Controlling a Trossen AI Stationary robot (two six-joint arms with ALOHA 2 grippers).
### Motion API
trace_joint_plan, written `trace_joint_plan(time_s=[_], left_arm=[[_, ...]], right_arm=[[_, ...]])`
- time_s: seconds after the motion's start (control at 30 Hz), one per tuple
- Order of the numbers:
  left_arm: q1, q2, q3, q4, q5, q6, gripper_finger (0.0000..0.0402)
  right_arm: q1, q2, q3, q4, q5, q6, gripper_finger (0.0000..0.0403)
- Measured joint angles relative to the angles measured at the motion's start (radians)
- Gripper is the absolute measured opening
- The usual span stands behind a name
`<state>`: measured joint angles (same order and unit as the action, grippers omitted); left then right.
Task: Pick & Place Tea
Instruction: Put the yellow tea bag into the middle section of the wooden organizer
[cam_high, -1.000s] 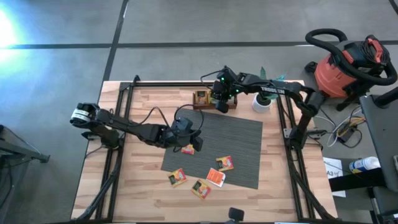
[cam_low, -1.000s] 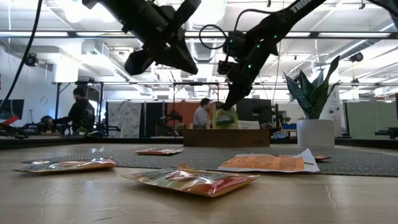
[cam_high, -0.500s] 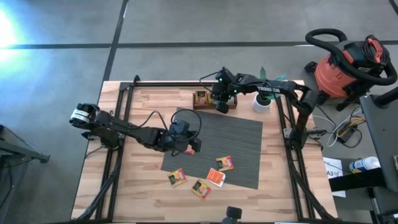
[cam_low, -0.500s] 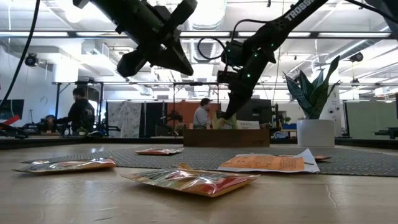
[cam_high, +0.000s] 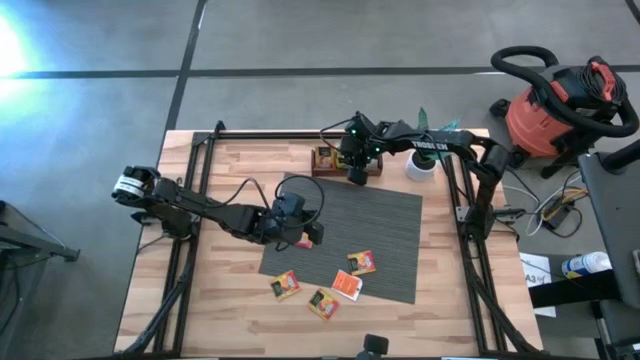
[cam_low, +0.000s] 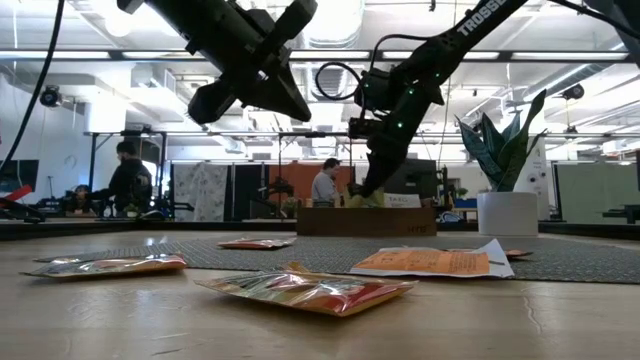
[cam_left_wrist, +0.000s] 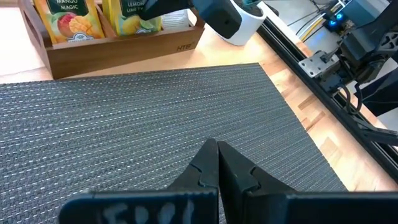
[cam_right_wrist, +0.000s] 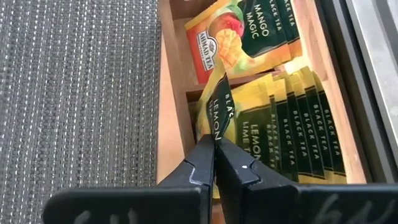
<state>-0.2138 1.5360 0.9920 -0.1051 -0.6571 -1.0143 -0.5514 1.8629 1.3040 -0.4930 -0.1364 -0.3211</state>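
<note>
- Tea in flat square sachets lies in two places: five loose orange-red and yellow sachets (cam_high: 347, 285) on and beside the grey mat, and many yellow and orange ones standing in the dark brown wooden tray (cam_right_wrist: 166, 118).
- One yellow lemon sachet (cam_right_wrist: 219, 115) is over the tray's compartment, pinched at its upper edge by the closed jaws of the right gripper (cam_right_wrist: 215, 147).
- A white plant pot (cam_high: 421, 166) stands just beside the tray.
- The left gripper (cam_left_wrist: 217, 151) hangs well above the grey ribbed mat (cam_high: 375, 225), its jaws pressed together and holding nothing, near one orange-red sachet (cam_high: 303, 241).
</note>
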Motion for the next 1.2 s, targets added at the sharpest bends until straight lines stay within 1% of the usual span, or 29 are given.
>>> trace_joint_plan(time_s=[0.17, 0.3, 0.43, 0.6, 0.7, 0.97, 1.2], left_arm=[[0.000, 0.000, 0.000, 0.000, 0.000, 0.010, 0.0000], [0.000, 0.000, 0.000, 0.000, 0.000, 0.021, 0.0000], [0.000, 0.000, -0.006, 0.000, 0.000, 0.029, 0.0000], [0.000, 0.000, -0.021, 0.000, 0.001, 0.014, 0.0000], [-0.003, 0.000, -0.031, 0.000, 0.001, -0.009, 0.0000], [-0.005, 0.000, -0.034, 0.000, 0.001, -0.001, 0.0000], [-0.004, 0.000, -0.034, 0.000, 0.001, 0.026, 0.0000]], right_arm=[[0.000, 0.000, -0.001, -0.014, 0.004, 0.031, 0.0008], [0.000, 0.000, -0.001, -0.083, 0.005, 0.034, 0.0009], [0.000, 0.000, -0.002, -0.102, 0.006, 0.043, 0.0028], [0.001, -0.001, -0.002, -0.038, 0.006, 0.135, 0.0055], [0.001, -0.003, -0.002, -0.032, 0.006, 0.138, 0.0061], [0.001, -0.003, -0.002, -0.187, 0.009, 0.107, 0.0075], [0.004, -0.009, -0.002, -0.208, 0.005, 0.143, 0.0090]])
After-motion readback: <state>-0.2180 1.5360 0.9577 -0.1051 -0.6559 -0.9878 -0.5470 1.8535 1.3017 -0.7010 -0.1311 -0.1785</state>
